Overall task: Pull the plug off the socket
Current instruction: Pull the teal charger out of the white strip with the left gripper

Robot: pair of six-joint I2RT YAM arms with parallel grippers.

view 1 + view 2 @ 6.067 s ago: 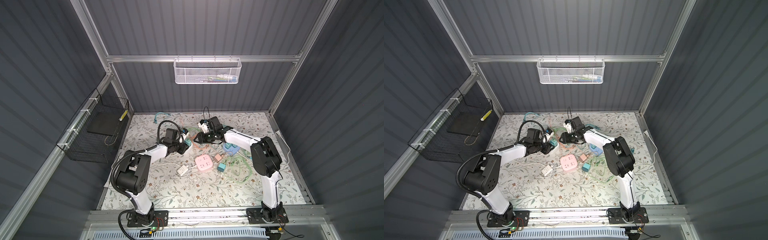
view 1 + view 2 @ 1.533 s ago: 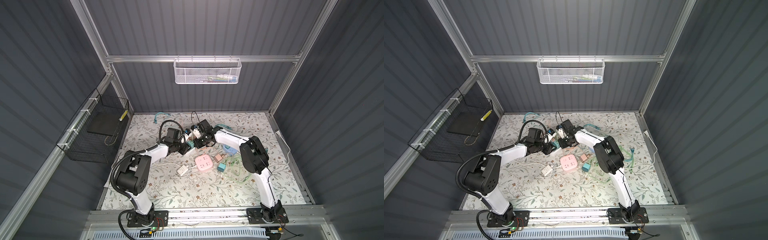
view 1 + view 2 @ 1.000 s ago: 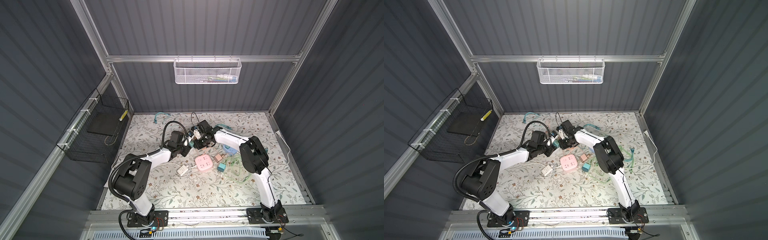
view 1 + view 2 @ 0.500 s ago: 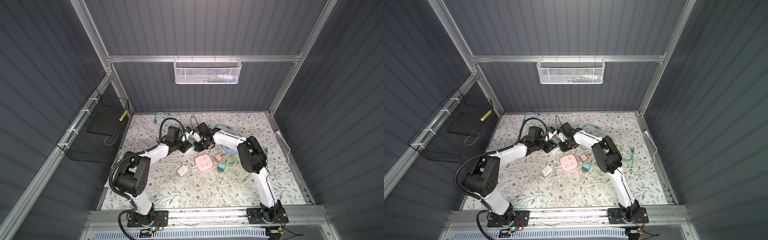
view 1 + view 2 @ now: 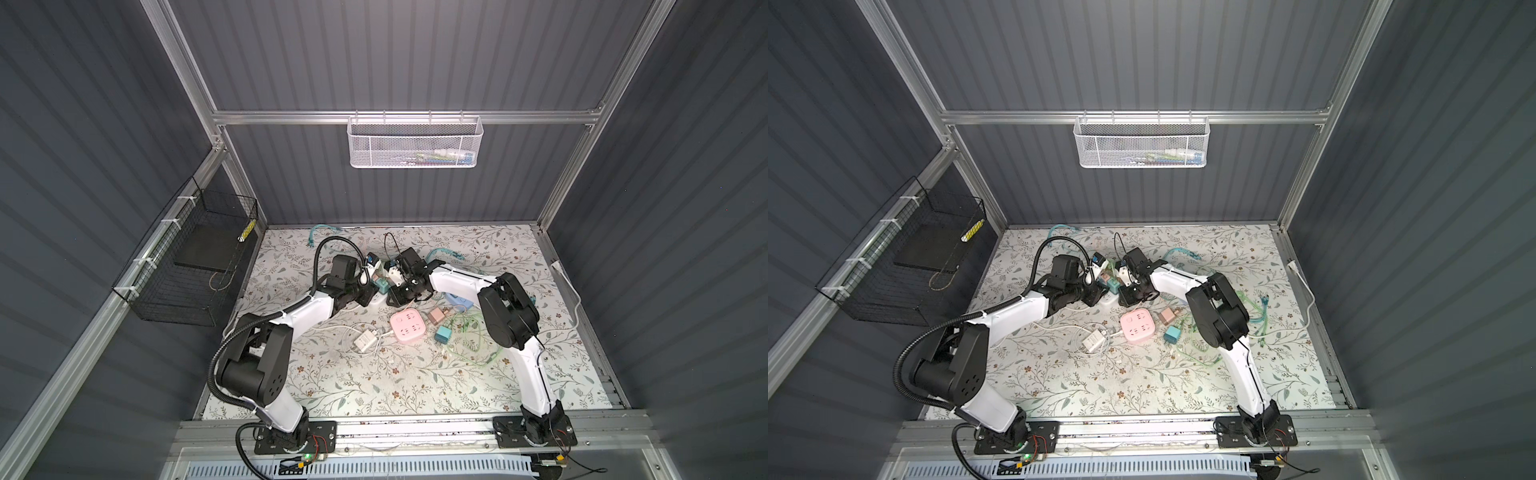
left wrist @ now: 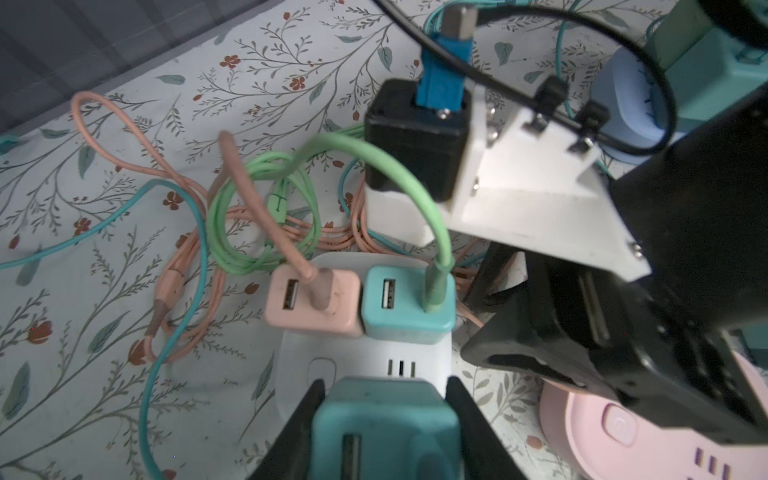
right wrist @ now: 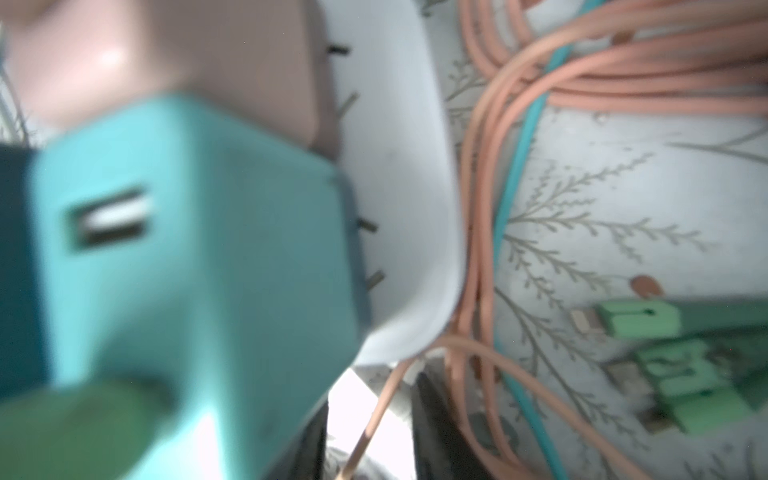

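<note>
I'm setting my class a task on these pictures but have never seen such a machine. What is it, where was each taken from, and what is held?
Two robot arms, left and right, stand on a flowered table. The two top views look down from two separate overhead cameras; each wrist view comes from a camera on an arm. On the table lie a white socket with plugs in it, a pink socket and loose cables. The left claw grips a teal plug at the white socket. The right claw sits beside that socket; its grip is unclear.

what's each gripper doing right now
left gripper: shut on teal plug
right gripper: cannot tell, view too blurred
</note>
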